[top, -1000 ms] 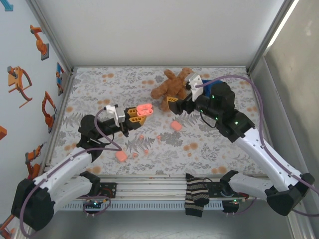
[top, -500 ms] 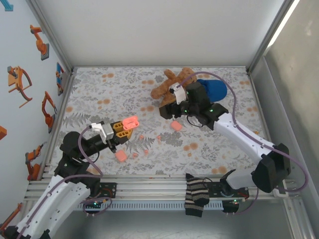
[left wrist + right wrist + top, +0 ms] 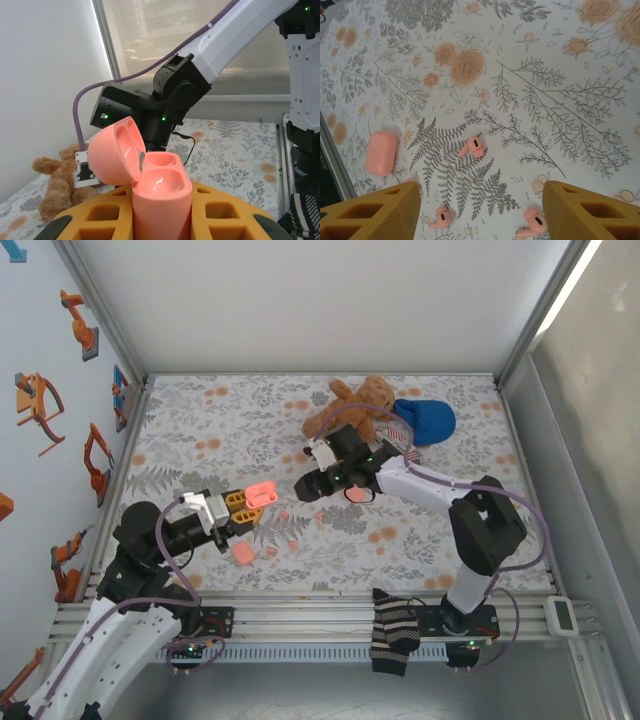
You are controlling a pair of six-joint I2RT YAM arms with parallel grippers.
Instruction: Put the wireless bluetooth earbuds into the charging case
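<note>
Earbuds (image 3: 472,147): four lie loose on the floral worktop (image 3: 530,75) under my right jaws, near the worktop's middle and toward its near edge. My right jaws stand apart with nothing gripped. A closed pink case (image 3: 381,152) lies near those earbuds, on the near-edge side. Charging case (image 3: 160,185): lid hinged open, clamped in my left jaws above the worktop's left half. Teddy bear (image 3: 350,405) and blue object (image 3: 425,420) sit by the far edge.
</note>
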